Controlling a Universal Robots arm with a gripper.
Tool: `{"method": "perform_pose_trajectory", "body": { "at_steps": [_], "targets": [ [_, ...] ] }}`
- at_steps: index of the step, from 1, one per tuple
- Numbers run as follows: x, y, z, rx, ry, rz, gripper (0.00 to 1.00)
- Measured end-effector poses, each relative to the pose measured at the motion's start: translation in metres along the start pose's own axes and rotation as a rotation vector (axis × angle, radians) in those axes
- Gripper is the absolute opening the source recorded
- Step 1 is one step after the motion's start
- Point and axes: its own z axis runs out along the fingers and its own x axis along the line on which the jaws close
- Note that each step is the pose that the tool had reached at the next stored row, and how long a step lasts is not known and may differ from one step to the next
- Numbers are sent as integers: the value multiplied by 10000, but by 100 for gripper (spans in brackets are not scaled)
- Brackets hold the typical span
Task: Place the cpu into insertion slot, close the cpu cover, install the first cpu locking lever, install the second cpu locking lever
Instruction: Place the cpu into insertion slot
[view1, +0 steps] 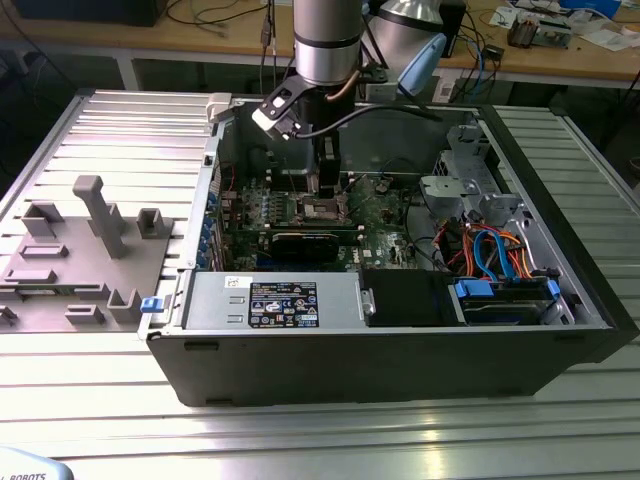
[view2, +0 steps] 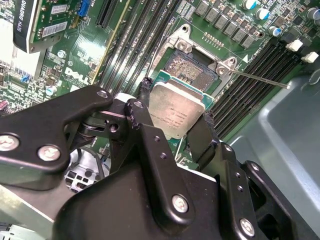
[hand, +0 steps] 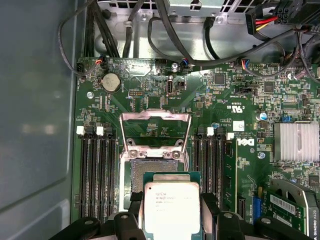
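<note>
My fingers (view2: 202, 137) gripped the cpu (view2: 176, 107) by two opposite edges, its silver-grey top facing the camera. The cpu overlapped one edge of the insertion slot (view2: 192, 70), whose dark centre lay uncovered. A thin lever (view2: 260, 78) jutted from the slot's corner.

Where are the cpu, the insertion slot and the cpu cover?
cpu (hand: 171, 212): first wrist view, centre of its metal top.
insertion slot (hand: 155, 166): first wrist view, exposed contact field.
cpu cover (hand: 155, 116): first wrist view, frame's end bar.
</note>
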Motion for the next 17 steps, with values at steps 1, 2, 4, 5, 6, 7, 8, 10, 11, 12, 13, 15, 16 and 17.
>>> {"method": "perform_pose_trajectory", "body": {
  "at_steps": [1, 2, 4, 5, 6, 7, 8, 10, 11, 12, 13, 15, 16, 17],
  "targets": [
    [0, 0, 4, 0, 0, 0, 54],
    [0, 0, 7, 0, 0, 0, 54],
    [1, -1, 14, 0, 0, 0, 54],
    [1, -1, 15, 0, 0, 0, 54],
    [1, -1, 17, 0, 0, 0, 54],
    [1, -1, 19, 0, 0, 0, 54],
    [1, -1, 21, 0, 0, 0, 54],
    [1, -2, 26, 0, 0, 0, 54],
    [1, -2, 28, 0, 0, 0, 54],
    [1, -2, 30, 0, 0, 0, 54],
    [1, -2, 33, 0, -1, 0, 54],
    [1, -2, 38, 0, 0, 0, 54],
    [1, -2, 40, 0, 0, 0, 54],
    [2, -3, 42, 0, 0, 0, 54]
  ]
}}
